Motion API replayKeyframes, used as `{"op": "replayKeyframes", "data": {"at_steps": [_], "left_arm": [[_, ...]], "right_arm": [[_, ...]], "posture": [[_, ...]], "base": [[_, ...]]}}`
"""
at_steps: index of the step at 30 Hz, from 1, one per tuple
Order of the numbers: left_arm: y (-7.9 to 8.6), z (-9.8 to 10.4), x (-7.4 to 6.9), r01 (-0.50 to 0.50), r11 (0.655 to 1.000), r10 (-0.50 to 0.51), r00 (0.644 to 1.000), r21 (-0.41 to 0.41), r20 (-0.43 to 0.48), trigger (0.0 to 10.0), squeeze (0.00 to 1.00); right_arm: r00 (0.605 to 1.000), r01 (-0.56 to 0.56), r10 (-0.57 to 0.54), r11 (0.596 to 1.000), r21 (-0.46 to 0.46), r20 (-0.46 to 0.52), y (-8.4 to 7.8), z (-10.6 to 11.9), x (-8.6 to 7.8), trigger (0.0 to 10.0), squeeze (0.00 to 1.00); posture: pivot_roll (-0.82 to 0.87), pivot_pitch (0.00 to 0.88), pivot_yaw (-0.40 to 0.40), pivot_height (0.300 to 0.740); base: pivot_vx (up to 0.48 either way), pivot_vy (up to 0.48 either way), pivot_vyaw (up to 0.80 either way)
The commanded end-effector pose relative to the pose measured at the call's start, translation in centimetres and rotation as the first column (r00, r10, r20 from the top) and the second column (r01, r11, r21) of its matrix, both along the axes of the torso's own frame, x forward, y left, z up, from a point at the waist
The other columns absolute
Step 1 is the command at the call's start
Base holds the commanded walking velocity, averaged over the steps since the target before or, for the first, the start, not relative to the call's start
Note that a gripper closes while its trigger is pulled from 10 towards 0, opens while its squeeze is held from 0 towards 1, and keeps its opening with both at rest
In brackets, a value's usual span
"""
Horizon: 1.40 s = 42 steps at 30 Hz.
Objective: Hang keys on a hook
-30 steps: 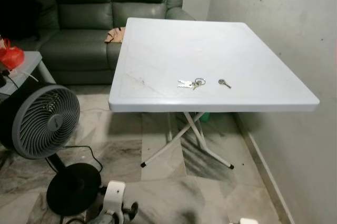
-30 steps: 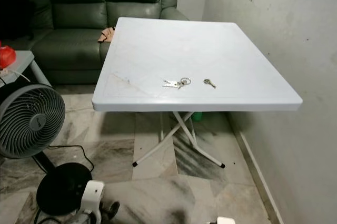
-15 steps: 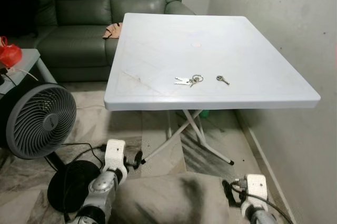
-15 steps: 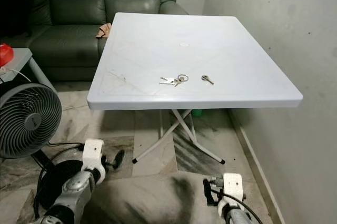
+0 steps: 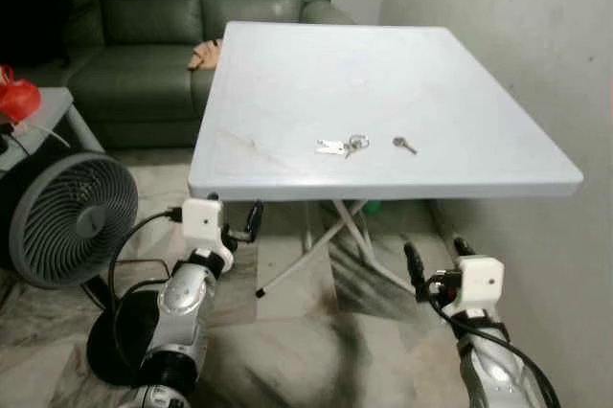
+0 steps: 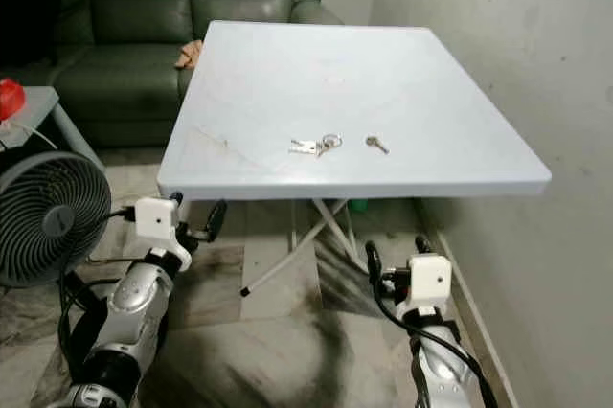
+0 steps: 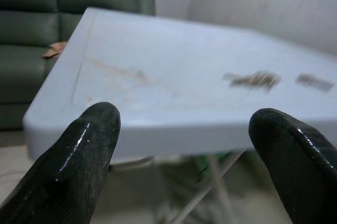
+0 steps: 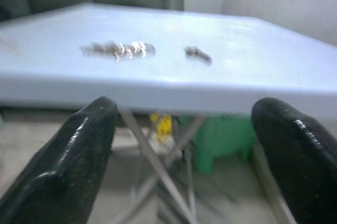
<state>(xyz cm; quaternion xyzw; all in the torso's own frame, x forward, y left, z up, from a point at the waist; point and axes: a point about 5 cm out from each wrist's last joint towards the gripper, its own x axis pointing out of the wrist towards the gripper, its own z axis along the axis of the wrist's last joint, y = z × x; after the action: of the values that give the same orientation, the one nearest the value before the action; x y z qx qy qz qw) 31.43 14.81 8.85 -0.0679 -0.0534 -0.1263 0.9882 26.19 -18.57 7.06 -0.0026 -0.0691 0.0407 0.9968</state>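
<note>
1. White folding table point(image 5: 287, 92) stands against the wall, a sofa point(image 5: 144, 34) behind it.
2. Left gripper point(image 5: 251, 221), fingers spread and empty, hangs just below the table's near edge.
3. Keys point(image 5: 343, 147) lie near that edge, long axis crosswise, up and ahead of both grippers.
4. Single key point(image 5: 405, 146) lies just right of them.
5. Right gripper point(image 5: 436, 264), spread wide and empty, sits lower; both look about equally near.

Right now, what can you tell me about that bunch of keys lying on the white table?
The bunch of keys looks like silvery metal: a couple of flat keys fanned out from a round ring. It lies flat near the front edge of the white folding table, touched by nothing but the tabletop. A single small key lies apart, on its right. Both pincers hang below the table edge, well short of it.
</note>
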Motion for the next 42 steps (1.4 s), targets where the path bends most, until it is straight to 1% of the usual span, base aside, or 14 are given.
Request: {"op": "replayKeyframes", "data": {"at_steps": [1, 2, 3, 4, 7, 13, 24, 27, 42], "left_arm": [[0.0, 1.6, 0.2, 0.020, 0.999, -0.018, 0.999, -0.034, 0.035, 10.0, 0.00], [0.1, 2.1, 0.3, 0.024, 0.999, -0.022, 0.999, -0.047, 0.043, 10.0, 0.00], [0.1, 2.1, 0.3, 0.024, 0.999, -0.022, 0.999, -0.047, 0.043, 10.0, 0.00], [0.2, 2.5, 0.2, 0.026, 0.998, -0.023, 0.998, -0.063, 0.051, 10.0, 0.00], [0.4, 3.2, 0.2, 0.022, 0.998, -0.018, 0.998, -0.065, 0.061, 10.0, 0.00], [0.6, 3.4, -0.1, 0.024, 0.998, -0.023, 0.999, -0.049, 0.033, 10.0, 0.00], [0.4, 3.4, -0.3, 0.038, 0.998, -0.037, 0.999, -0.059, 0.004, 10.0, 0.00], [0.3, 3.5, -0.4, 0.049, 0.998, -0.049, 0.999, -0.046, -0.008, 10.0, 0.00], [-0.2, 3.5, -0.6, 0.067, 0.997, -0.068, 0.997, -0.048, -0.026, 10.0, 0.00]], "right_arm": [[0.999, -0.003, 0.002, 1.000, 0.015, 0.032, 0.6, 1.7, 0.3, 10.0, 0.00], [0.999, -0.001, 0.001, 1.000, 0.008, 0.051, 0.8, 2.3, 0.4, 10.0, 0.00], [0.999, -0.001, 0.001, 1.000, 0.008, 0.051, 0.8, 2.3, 0.4, 10.0, 0.00], [0.998, -0.003, 0.002, 1.000, 0.011, 0.061, 1.0, 2.7, 0.4, 10.0, 0.00], [0.997, -0.017, 0.015, 1.000, 0.020, 0.078, 1.4, 3.5, 0.4, 10.0, 0.00], [0.999, -0.027, 0.027, 0.999, -0.027, 0.033, 1.3, 3.4, 0.3, 10.0, 0.00], [0.999, -0.044, 0.045, 0.999, -0.027, 0.010, 1.5, 3.8, 0.4, 10.0, 0.00], [0.999, -0.049, 0.049, 0.998, -0.031, -0.002, 1.6, 3.8, 0.3, 10.0, 0.00], [0.998, -0.057, 0.056, 0.998, -0.037, -0.019, 1.6, 3.8, 0.2, 10.0, 0.00]], "posture": [[-0.02, 0.000, -0.019, 0.711], [-0.02, 0.000, -0.019, 0.711], [-0.02, 0.000, -0.019, 0.711], [-0.01, 0.000, -0.019, 0.711], [-0.01, 0.000, -0.019, 0.711], [0.00, 0.000, -0.026, 0.711], [0.00, 0.000, -0.028, 0.711], [0.00, 0.000, -0.026, 0.711], [0.00, 0.000, -0.020, 0.711]], "base": [[0.000, 0.000, 0.00], [0.000, 0.000, 0.00], [0.000, 0.000, 0.00], [0.000, 0.000, 0.00], [0.000, 0.000, 0.00], [0.000, 0.000, 0.00], [0.383, 0.000, 0.00], [0.424, 0.000, 0.00], [0.427, 0.000, 0.00]]}}
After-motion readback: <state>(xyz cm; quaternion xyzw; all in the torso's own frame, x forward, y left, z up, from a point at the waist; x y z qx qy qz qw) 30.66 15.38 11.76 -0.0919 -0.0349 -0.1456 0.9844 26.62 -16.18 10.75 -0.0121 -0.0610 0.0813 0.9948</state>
